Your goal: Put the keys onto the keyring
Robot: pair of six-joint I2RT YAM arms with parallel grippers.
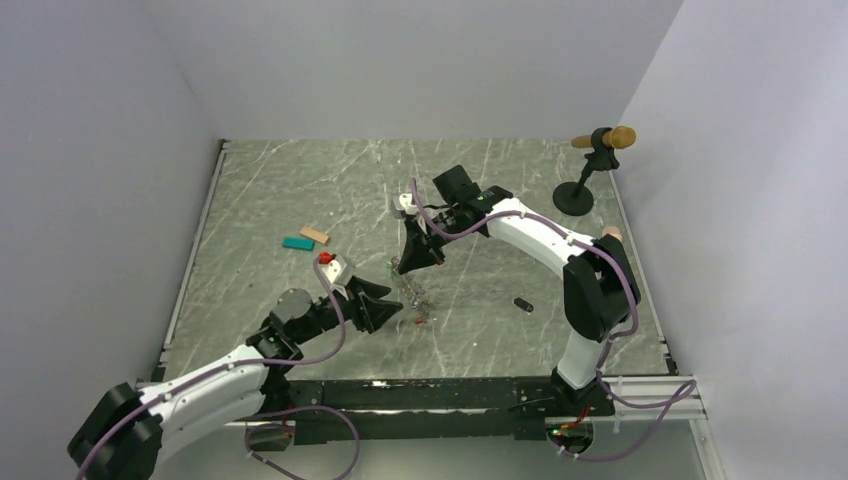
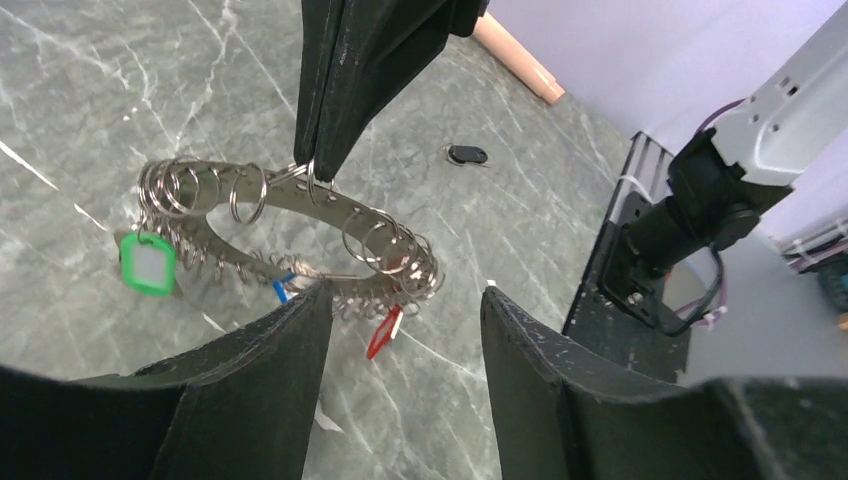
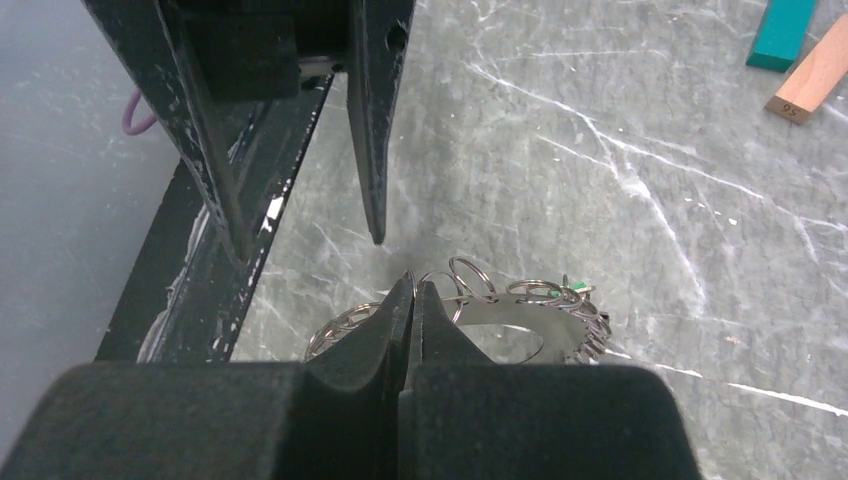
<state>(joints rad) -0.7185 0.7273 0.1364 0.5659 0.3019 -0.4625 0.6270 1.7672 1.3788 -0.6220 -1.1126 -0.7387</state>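
You have the grey marbled tabletop (image 1: 300, 180) before you. Your left arm (image 1: 200, 385) reaches in from the near left corner and your right arm (image 1: 545, 235) bends over from the near right; they meet close to the middle. At the far right, a black stand (image 1: 573, 197) is upright and carries a wooden rod (image 1: 610, 137) at its top.

Your right hand (image 3: 412, 290) is clenched on the keyring (image 2: 340, 208) and pinches its upper edge between closed fingertips. The keyring is between the two hands, tilted, with one side raised. Whether its low side touches the tabletop, you cannot tell.

Your left hand (image 2: 407, 295) is released: its two fingers stand apart just beside the keyring's near edge, and nothing is between them.

A teal block (image 3: 785, 30) and a tan block (image 3: 815, 75) lie just beside each other, well apart from the hands.

Among the keyring's many small rings you see a green key (image 2: 147, 264) at one end, a blue key (image 2: 282, 291) close to a left fingertip, and a red key (image 2: 383, 334) hanging under the rim. A black key (image 2: 466, 155) lies alone on the tabletop, well apart from the keyring.
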